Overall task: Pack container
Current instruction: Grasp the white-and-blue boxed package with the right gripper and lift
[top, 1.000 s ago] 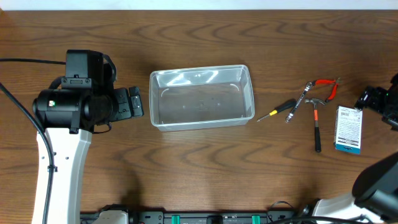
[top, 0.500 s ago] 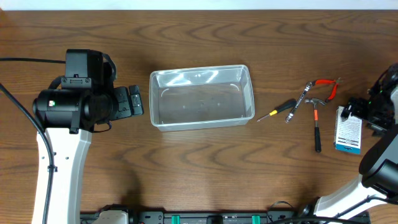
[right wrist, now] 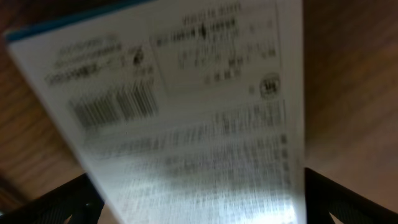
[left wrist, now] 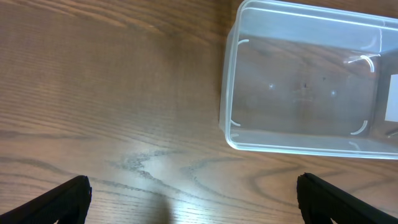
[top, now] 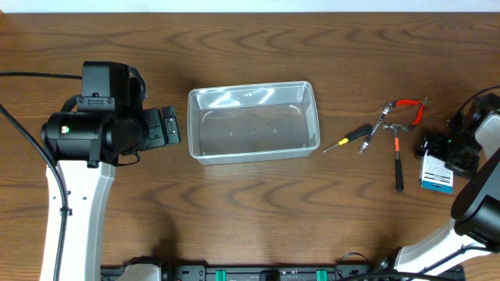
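The left claw [top: 172, 129] sits at the left of the frame, jaws spread wide, holding nothing. Just right of it, at centre, stands the container [top: 251, 92], a clear plastic bin with rounded corners and a thick rim, empty. Further right on the wooden surface [top: 258, 211] lie a screwdriver [top: 349, 138], a hammer [top: 398, 160] and red-handled pliers [top: 411, 108]. At the right edge the right claw [top: 439, 150], wide open and gripping nothing, is lowered around a blue-edged white box [right wrist: 186, 112]. Its barcode label is too blurred to read.

White shell on the left arm [top: 74, 203], capped by a round black joint housing [top: 82, 134] with a small green light [top: 65, 130]; thin black cable [top: 39, 76] alongside. Right arm [top: 478, 199] white too, wrist seemingly black.
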Controlling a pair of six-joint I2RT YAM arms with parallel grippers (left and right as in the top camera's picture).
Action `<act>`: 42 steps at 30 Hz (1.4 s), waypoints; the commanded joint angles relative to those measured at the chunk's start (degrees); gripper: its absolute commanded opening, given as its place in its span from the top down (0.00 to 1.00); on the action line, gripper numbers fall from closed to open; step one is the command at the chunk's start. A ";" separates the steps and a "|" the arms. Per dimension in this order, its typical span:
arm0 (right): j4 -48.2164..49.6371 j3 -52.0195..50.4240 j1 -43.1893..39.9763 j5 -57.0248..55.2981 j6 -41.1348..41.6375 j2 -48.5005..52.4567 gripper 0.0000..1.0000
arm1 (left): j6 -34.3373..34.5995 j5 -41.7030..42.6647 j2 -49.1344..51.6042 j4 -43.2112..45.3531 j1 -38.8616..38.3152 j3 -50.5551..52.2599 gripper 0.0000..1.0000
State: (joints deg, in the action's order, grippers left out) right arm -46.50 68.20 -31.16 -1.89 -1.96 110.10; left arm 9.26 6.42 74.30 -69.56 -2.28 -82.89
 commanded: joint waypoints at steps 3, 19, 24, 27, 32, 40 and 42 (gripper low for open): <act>3.72 -3.69 0.44 0.87 -1.11 0.07 0.01 | 0.94 -0.63 0.22 -0.04 0.24 0.26 0.02; 4.76 -4.92 0.44 0.85 -1.05 0.07 0.21 | 0.94 -0.66 0.22 -0.04 0.24 0.26 0.02; 4.74 -4.92 0.44 0.85 -0.66 0.07 0.26 | 0.94 -0.63 0.22 -0.04 0.24 0.26 0.02; 4.74 -4.92 0.44 0.87 -0.63 0.07 0.29 | 0.94 -0.63 0.22 -0.04 0.24 0.26 0.02; 4.96 -4.92 0.44 0.87 1.33 0.07 0.32 | 0.94 -0.66 0.22 -0.04 0.24 0.26 0.02; 1.36 -1.14 0.50 0.98 6.23 -0.31 0.57 | 0.92 -0.66 0.22 -0.02 0.24 0.26 0.02; -1.33 1.55 0.81 1.33 6.21 -0.94 0.62 | 0.90 -0.66 0.22 -0.02 0.24 0.26 0.02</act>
State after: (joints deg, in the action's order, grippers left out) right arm -45.89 66.70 -31.16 -0.82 1.89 108.75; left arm 9.26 6.42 74.30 -69.54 -2.28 -82.89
